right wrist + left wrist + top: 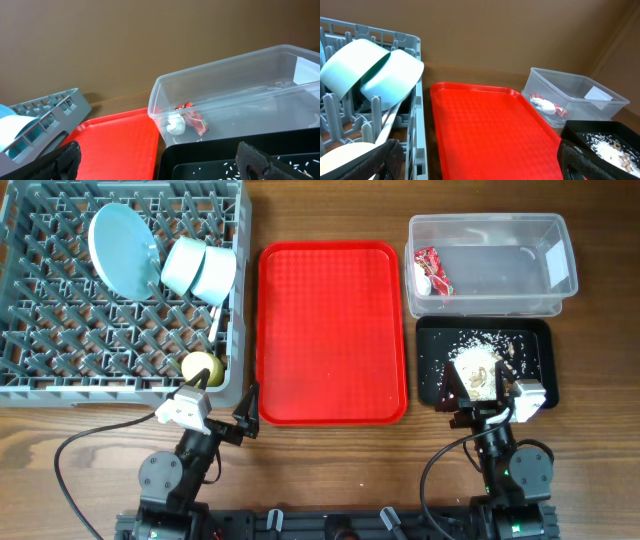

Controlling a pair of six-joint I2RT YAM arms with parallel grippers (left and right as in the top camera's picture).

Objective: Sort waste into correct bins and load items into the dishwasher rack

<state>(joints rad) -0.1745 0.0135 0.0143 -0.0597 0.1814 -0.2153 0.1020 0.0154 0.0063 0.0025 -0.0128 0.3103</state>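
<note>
The wooden table (340, 465) carries everything. The biggest thing is the grey dishwasher rack (100, 392) on my left. Beside it, in the middle, lies the red serving tray (330, 330), bare. On my right are the clear plastic tub (490, 220), farther from me, and the shallow black tray (535, 345) just in front of it.

In the rack, the pale blue plate (122, 248) stands tilted among the pegs. The two small pale bowls (185, 265) (215, 275) lean on their sides right next to it, touching each other. The yellow cup (200, 367) sits at the rack's near right corner. A white plastic utensil handle (215, 328) slants between the bowls and the cup; I cannot tell whether it is the fork or the spoon.

The red-and-white wrapper (432, 270) lies in the tub's left end. The brownish-white food scraps (478, 365) are heaped and scattered in the black tray.

My left gripper (222, 400) is spread wide and holds nothing, one finger by the cup and the other out over the table. My right gripper (165, 157) is also spread wide and holds nothing, at the near edge of the black tray.
</note>
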